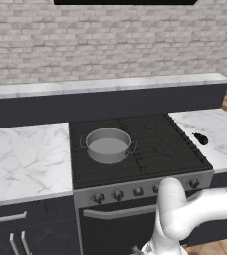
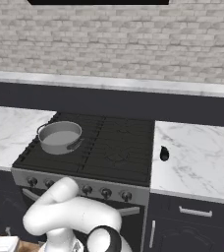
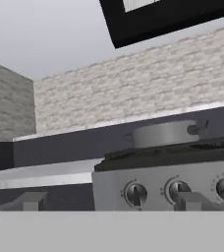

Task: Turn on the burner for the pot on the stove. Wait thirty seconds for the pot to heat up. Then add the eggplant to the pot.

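Here's the stove (image 1: 150,149), black grates across the middle of the left base frame, marble counter (image 1: 26,159) on either side. The pot (image 1: 108,144) sits on the front-left burner (image 1: 105,162), left of centre in that frame, lidless, its inside plain grey. From the right base view the pot (image 2: 60,137) lands at middle left, again on the near-left ring, its two dark handles sticking out to the sides.

The eggplant (image 1: 200,139) is over on the right counter, a small dark lump at the right of the left base frame, just beside the stove's edge and well apart from the pot. In the right base view the eggplant (image 2: 164,154) lies right of centre, close to the cooktop's right rim.

The knobs (image 1: 118,195) run in a row along the grey front strip. The white arm (image 1: 185,214) curls low at the lower right, in front of the oven door.

The hand view looks up from low down: pot (image 3: 165,133) above, knobs (image 3: 135,193) close ahead, and the gripper (image 3: 109,202) with its jaws spread wide, the tips at the bottom, holding nothing.
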